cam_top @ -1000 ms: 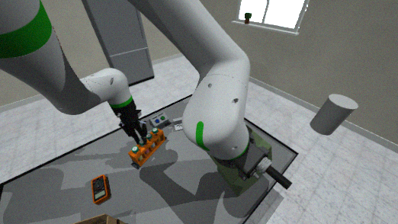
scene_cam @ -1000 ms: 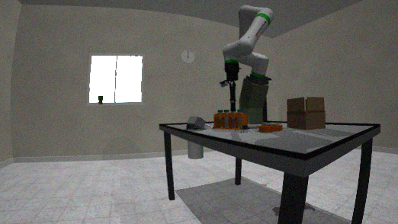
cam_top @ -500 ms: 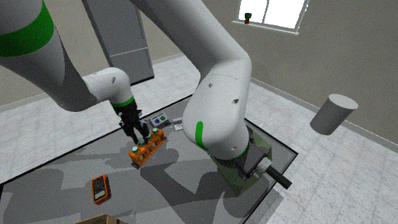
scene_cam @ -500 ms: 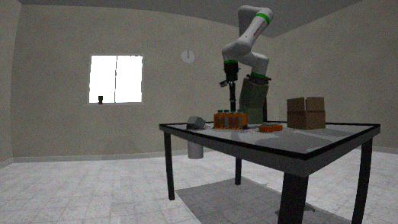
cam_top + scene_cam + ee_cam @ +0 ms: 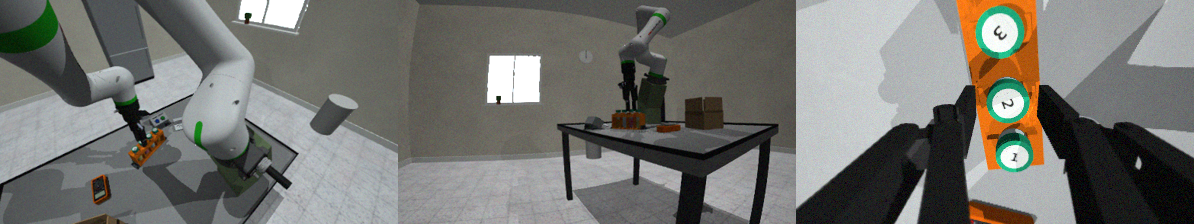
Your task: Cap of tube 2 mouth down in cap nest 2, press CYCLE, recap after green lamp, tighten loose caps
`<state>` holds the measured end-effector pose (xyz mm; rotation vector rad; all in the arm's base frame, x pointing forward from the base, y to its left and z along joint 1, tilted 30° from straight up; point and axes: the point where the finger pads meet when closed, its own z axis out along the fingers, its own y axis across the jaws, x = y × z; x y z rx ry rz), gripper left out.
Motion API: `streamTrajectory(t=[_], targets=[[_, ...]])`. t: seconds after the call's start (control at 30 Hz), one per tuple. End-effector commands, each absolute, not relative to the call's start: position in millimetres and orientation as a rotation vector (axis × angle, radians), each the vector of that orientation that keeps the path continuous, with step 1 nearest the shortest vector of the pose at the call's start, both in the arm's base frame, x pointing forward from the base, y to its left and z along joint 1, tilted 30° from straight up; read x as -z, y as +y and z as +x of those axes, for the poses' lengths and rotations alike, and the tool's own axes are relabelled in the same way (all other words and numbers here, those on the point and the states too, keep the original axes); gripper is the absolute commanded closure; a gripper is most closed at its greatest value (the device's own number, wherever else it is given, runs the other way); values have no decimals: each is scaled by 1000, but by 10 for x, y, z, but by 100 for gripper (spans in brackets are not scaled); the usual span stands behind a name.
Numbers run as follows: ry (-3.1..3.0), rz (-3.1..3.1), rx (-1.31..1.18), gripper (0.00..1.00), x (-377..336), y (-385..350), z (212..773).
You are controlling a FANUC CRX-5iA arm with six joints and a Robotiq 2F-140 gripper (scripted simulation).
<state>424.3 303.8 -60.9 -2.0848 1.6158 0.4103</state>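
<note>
Wrist view: end effector (image 5: pixel 1006 107) straddles cap 2 (image 5: pixel 1007 102), its fingers spread with a gap either side, pinching nothing. Cap 2 sits on its tube in the orange rack (image 5: pixel 1031 60) on the counter (image 5: pixel 856 65), between caps 1 (image 5: pixel 1014 155) and 3 (image 5: pixel 1001 32).

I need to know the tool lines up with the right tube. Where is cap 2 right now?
In the wrist view, cap 2 sits mid-frame on the orange station, between cap 3 above and cap 1 below, flanked by the open tool with gaps either side.
</note>
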Motion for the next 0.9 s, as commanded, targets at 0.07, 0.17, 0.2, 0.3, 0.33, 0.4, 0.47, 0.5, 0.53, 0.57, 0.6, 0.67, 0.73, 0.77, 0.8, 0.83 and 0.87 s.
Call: streamTrajectory(t=[0.07, 0.17, 0.2, 0.3, 0.33, 0.4, 0.47, 0.5, 0.53, 0.57, 0.6, 0.67, 0.73, 0.77, 0.8, 0.83, 0.87], targets=[[2032, -1807, -491, 59, 604, 3035, 4248], [2055, -1789, -495, 59, 604, 3035, 4248], [2055, -1789, -495, 59, 603, 3036, 4248], [2055, -1789, -495, 59, 603, 3037, 4248], [2055, -1789, -495, 59, 602, 3037, 4248], [2055, -1789, -495, 70, 602, 3037, 4248], [2055, -1789, -495, 70, 602, 3037, 4248], [2055, -1789, -495, 70, 602, 3037, 4248], [2055, -1789, -495, 70, 602, 3037, 4248], [2055, -1789, -495, 70, 602, 3037, 4248], [2055, -1789, -495, 70, 602, 3037, 4248], [2055, -1789, -495, 70, 602, 3038, 4248], [2055, -1789, -495, 70, 602, 3038, 4248], [2055, -1789, -495, 70, 601, 3038, 4248], [2055, -1789, -495, 70, 602, 3038, 4248], [2055, -1789, -495, 70, 602, 3038, 4248], [2005, -1836, -481, 70, 599, 3036, 4247]])
